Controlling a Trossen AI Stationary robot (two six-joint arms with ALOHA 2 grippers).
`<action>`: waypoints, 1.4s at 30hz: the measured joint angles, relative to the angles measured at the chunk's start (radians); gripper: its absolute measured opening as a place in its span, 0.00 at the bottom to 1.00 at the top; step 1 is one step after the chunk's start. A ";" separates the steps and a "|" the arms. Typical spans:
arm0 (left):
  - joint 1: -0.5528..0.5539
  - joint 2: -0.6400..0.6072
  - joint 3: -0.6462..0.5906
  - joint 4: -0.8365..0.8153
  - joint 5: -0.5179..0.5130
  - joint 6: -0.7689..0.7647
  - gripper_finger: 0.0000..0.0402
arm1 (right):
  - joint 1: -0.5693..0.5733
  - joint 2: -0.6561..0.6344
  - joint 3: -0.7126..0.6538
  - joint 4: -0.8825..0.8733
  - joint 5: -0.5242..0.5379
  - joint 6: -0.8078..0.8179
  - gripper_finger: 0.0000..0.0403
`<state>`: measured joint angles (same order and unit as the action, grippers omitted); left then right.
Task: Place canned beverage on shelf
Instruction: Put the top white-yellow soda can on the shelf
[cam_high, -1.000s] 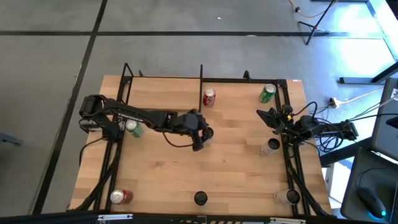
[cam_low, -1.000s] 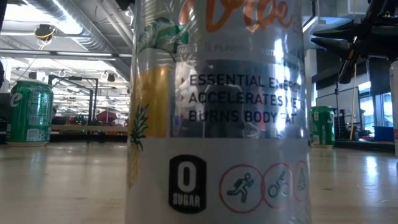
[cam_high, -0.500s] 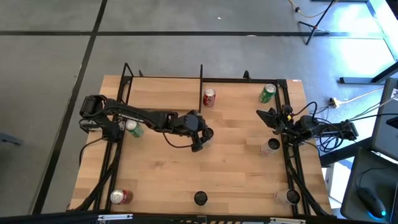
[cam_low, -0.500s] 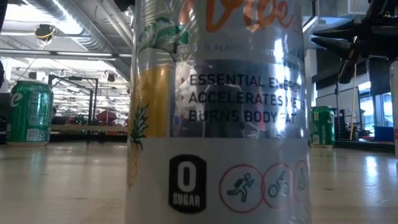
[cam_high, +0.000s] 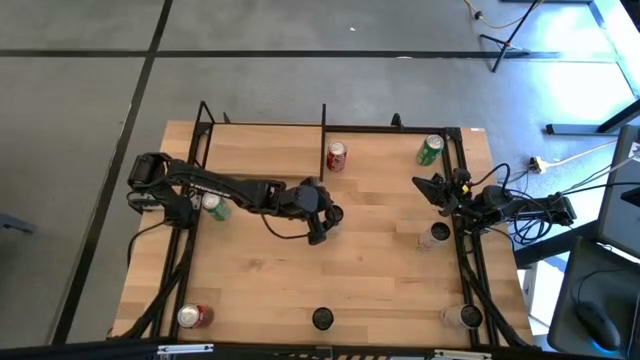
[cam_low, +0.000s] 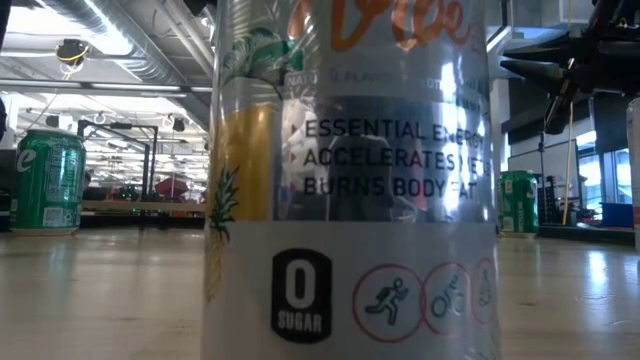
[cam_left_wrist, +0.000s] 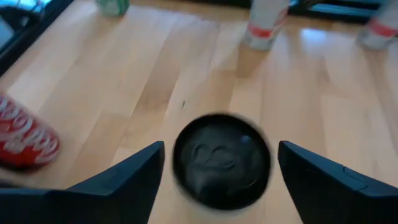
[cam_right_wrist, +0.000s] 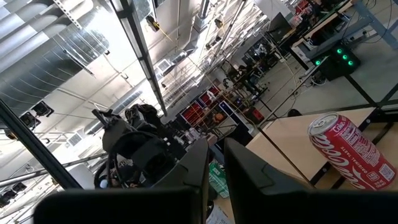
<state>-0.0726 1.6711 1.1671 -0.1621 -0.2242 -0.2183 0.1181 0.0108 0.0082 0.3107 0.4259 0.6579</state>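
A can with a dark top (cam_left_wrist: 221, 165) stands upright on the tabletop near the table's middle. My left gripper (cam_left_wrist: 221, 149) reaches it from the table's left, tipped downward. It is open, with one finger (cam_left_wrist: 134, 177) on each side of the can and a narrow gap on both sides. From above, the left gripper (cam_high: 324, 222) hides most of this can. The shelf (cam_high: 262, 140) is the light-wood board framed by black rods along the far edge, left of the middle. My right gripper (cam_high: 425, 186) waits shut at the right edge, pointing upward, its fingers (cam_right_wrist: 214, 168) together.
A red can (cam_high: 337, 156) stands next to the shelf's right rod, with a green can (cam_high: 430, 150) at the far right. More cans stand at the left (cam_high: 212, 205), near left (cam_high: 192, 316), near middle (cam_high: 322, 318) and right (cam_high: 437, 235). Black rods line both sides.
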 joint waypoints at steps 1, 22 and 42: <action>0.000 0.000 0.000 -0.016 -0.002 -0.014 0.79 | 0.000 0.000 0.000 0.000 0.000 0.000 0.10; -0.014 0.096 0.000 0.078 -0.063 -0.086 0.93 | 0.000 0.000 0.000 0.003 0.010 0.000 0.10; -0.016 -0.043 0.064 -0.099 -0.152 -0.260 0.56 | 0.000 0.000 0.000 0.001 0.020 -0.001 0.10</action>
<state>-0.0891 1.6281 1.2309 -0.2614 -0.3762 -0.4785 0.1177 0.0109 0.0082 0.3119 0.4464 0.6571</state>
